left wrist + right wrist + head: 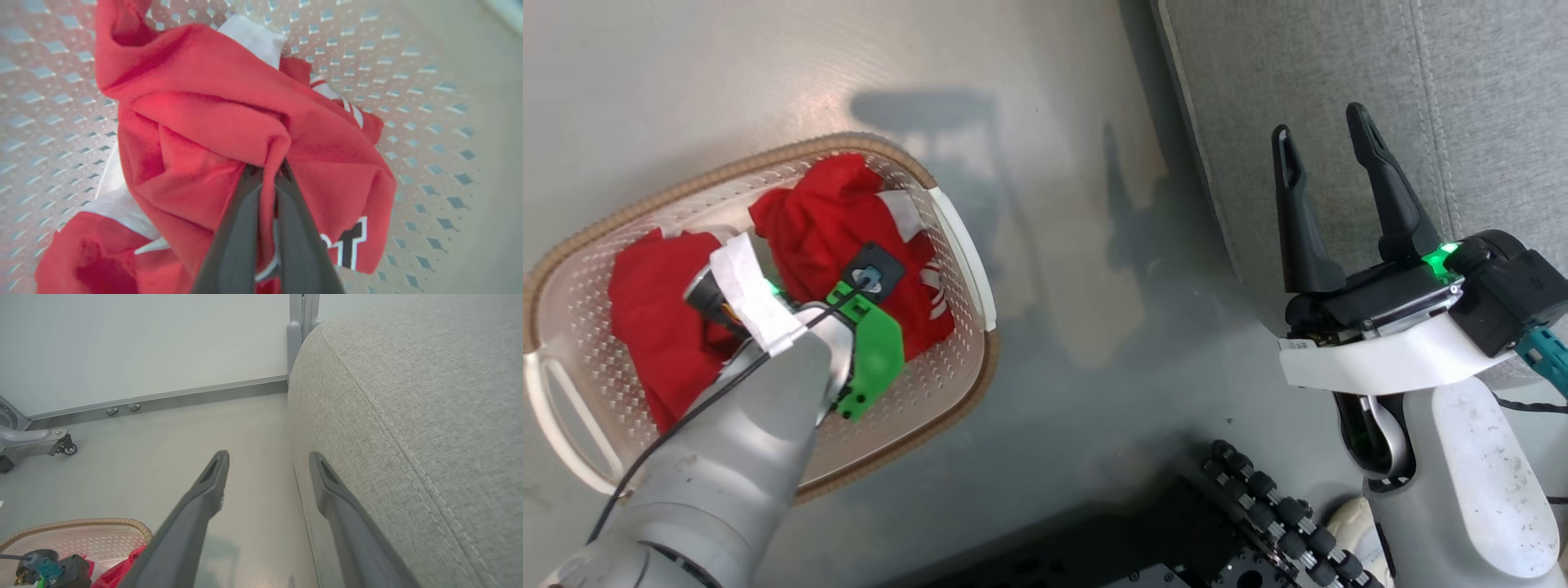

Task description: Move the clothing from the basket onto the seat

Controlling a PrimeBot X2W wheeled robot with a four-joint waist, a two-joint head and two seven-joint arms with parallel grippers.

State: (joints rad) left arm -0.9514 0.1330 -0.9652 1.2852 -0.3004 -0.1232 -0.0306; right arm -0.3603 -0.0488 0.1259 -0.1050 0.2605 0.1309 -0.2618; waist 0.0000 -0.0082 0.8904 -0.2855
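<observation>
The cream perforated basket (pixel 968 245) with a brown braided rim sits on the floor at the left. Inside lie two red garments of clothing: one with white stripes and lettering (pixel 829 216) and a plainer one (pixel 654 318). My left arm reaches down into the basket, its fingers hidden under the wrist in the head view. In the left wrist view my left gripper (pixel 267 171) is shut on a fold of the lettered red garment (pixel 212 122). My right gripper (pixel 1323 143) hangs open and empty over the edge of the grey seat (pixel 1486 98), also seen as the seat (pixel 429 396).
Bare grey floor (pixel 1078 245) separates the basket from the seat. My dark wheeled base (pixel 1258 506) shows at the bottom. A white wall with a metal skirting (pixel 184 396) and a castor leg (pixel 61 447) stand beyond the basket (pixel 81 531).
</observation>
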